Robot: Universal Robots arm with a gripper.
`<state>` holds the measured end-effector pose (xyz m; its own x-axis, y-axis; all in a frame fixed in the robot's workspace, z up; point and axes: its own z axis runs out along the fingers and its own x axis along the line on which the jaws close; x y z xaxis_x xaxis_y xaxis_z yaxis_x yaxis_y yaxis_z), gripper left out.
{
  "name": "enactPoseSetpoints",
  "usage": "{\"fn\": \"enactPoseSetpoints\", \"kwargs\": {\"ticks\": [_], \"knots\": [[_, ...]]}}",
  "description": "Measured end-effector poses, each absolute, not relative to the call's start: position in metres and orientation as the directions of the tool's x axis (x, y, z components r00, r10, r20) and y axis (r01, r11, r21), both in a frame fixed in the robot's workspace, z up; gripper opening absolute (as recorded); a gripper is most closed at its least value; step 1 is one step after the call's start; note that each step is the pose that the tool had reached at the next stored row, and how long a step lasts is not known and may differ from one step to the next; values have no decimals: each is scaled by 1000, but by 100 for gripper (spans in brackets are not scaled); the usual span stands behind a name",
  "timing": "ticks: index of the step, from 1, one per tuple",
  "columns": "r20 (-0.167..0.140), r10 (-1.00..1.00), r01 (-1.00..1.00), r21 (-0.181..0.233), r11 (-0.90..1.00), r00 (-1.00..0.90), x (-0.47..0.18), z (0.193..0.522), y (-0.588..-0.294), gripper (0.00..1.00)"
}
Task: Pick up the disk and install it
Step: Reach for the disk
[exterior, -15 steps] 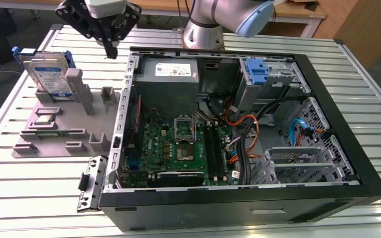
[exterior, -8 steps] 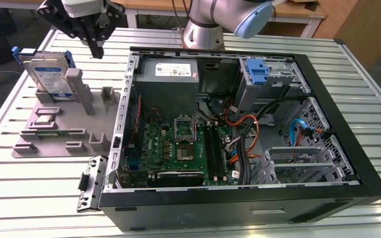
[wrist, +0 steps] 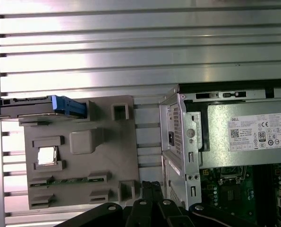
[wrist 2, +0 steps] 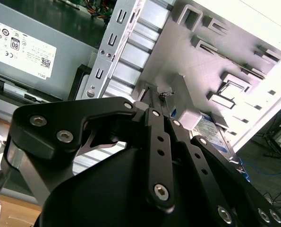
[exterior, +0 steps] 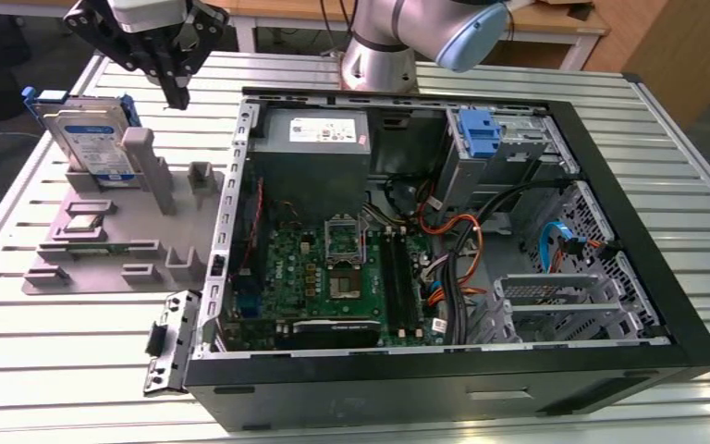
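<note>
step in hand: approach for the pick. the disk (exterior: 84, 139) is not yet grasped. the gripper (exterior: 178, 96) hangs at the upper left of the exterior view, up beside the disk's top corner and apart from it. the first wrist view puts its tips over the strip of slatted metal table (exterior: 47, 370) between the grey parts fixture (exterior: 115, 270) and the open pc case (exterior: 701, 356). the claw's fingers look pressed together with nothing between them.

the disk stands on edge in the fixture's back slot, label facing the exterior camera, blue frame round its edges.

judgement: a pick here calls for the fingers to part, shift over the disk's top edge, line up across its thin sides, then come straight down. the tall post just beside the disk leaves little room.

containers:
- the fixture also holds a cpu chip (exterior: 84, 222) in a square recess and a green memory strip (exterior: 93, 248) lying in a slot.
- the case holds the power supply (exterior: 318, 134), the motherboard (exterior: 330, 277), the blue latch (exterior: 479, 134) on its grey cage, a perforated drive cage (exterior: 553, 301) at lower right, and loose orange and black cables.
</note>
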<state>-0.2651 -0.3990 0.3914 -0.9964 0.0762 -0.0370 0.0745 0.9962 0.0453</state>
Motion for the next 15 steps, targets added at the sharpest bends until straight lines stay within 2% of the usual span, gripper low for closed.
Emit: {"fn": "enactPoseSetpoints", "kwargs": {"ticks": [15], "knots": [[-37,76,75,45,996,-996,-269,391,-399,11]]}}
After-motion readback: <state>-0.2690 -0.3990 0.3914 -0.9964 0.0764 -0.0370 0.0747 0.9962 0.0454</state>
